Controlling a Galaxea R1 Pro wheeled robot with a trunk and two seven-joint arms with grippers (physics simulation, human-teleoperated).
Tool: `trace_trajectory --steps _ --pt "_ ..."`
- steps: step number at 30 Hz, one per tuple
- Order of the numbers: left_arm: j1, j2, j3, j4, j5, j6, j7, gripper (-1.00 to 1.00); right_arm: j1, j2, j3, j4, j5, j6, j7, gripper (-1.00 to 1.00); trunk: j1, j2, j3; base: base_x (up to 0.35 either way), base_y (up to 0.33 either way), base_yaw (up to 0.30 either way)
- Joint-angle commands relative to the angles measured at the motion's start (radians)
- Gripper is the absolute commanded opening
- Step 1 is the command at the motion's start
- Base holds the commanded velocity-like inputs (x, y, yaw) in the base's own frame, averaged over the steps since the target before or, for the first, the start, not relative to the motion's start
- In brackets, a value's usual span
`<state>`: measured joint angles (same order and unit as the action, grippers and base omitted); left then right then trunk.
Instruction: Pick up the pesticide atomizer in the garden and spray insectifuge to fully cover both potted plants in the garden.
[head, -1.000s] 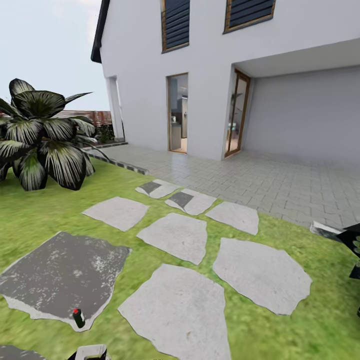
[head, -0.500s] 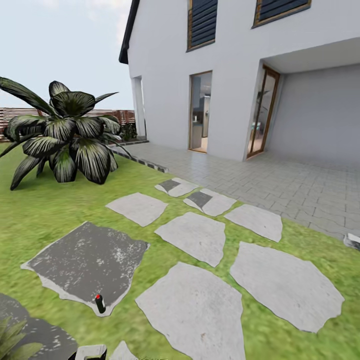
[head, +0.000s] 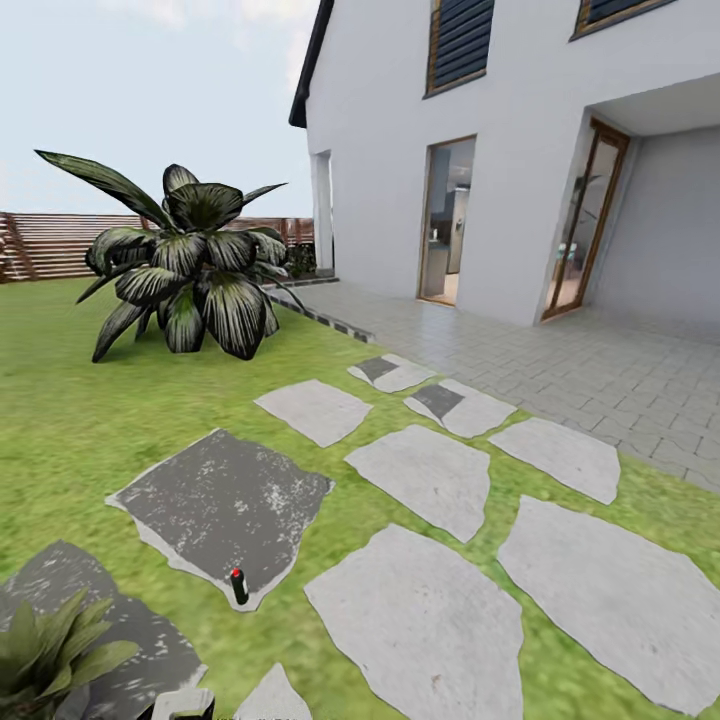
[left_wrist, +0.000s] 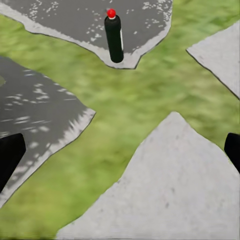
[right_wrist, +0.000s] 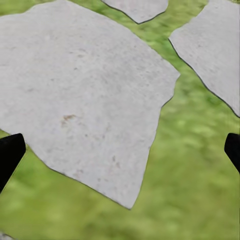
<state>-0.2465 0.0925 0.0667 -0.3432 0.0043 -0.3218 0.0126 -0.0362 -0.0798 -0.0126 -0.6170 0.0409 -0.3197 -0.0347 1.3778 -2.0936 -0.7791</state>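
The pesticide atomizer (head: 239, 587), a tiny dark bottle with a red top, stands upright at the near edge of a dark grey slab (head: 220, 500) in the garden lawn. The left wrist view has the atomizer (left_wrist: 114, 37) ahead of my left gripper (left_wrist: 120, 155), which is open with nothing between its fingers and well short of the bottle. One potted plant (head: 50, 650), a low rosette of olive-green leaves, sits at the head view's lower left. Over a pale slab (right_wrist: 85, 95) and grass, my right gripper (right_wrist: 120, 152) hangs open and holds nothing.
A huge dark plant with white-striped leaves (head: 190, 270) stands on the lawn at the back left, before a brown slat fence (head: 60, 245). Pale stepping slabs (head: 420, 620) run to the right. A paved patio (head: 600, 370) and the white house (head: 400, 150) lie beyond.
The camera has turned left, so the whole scene has slid right in the picture. The potted plant has come further into view at the lower left. The atomizer stays upright on its slab.
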Motion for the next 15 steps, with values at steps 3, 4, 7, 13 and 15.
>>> trace_trajectory --steps 3,4,7,13,15 --pt "-0.001 0.000 0.001 0.001 0.000 -0.003 0.001 1.00 0.000 0.000 -0.001 0.000 0.005 -0.002 -0.004 1.00 0.000 0.000 -0.002 0.085 -0.125 0.277" --pt "-0.001 0.000 0.001 0.001 0.000 -0.003 0.001 1.00 0.000 0.000 -0.001 0.000 0.005 -0.002 -0.004 1.00 0.000 0.000 -0.003 0.120 -0.184 0.277" --pt "-0.001 0.000 0.001 0.001 0.000 -0.003 0.001 1.00 0.000 0.000 0.000 0.000 0.005 -0.002 -0.004 1.00 0.000 0.000 -0.004 0.141 -0.219 0.277" --pt "-0.001 0.000 0.001 0.004 0.000 -0.003 0.001 1.00 0.000 0.000 0.000 0.000 0.005 -0.002 -0.004 1.00 0.000 0.000 -0.007 0.152 -0.234 0.277" --pt "-0.001 0.000 0.001 0.008 0.000 -0.003 0.001 1.00 0.000 0.000 0.000 0.000 0.005 -0.002 -0.004 1.00 0.000 0.000 -0.008 0.154 -0.237 0.277"
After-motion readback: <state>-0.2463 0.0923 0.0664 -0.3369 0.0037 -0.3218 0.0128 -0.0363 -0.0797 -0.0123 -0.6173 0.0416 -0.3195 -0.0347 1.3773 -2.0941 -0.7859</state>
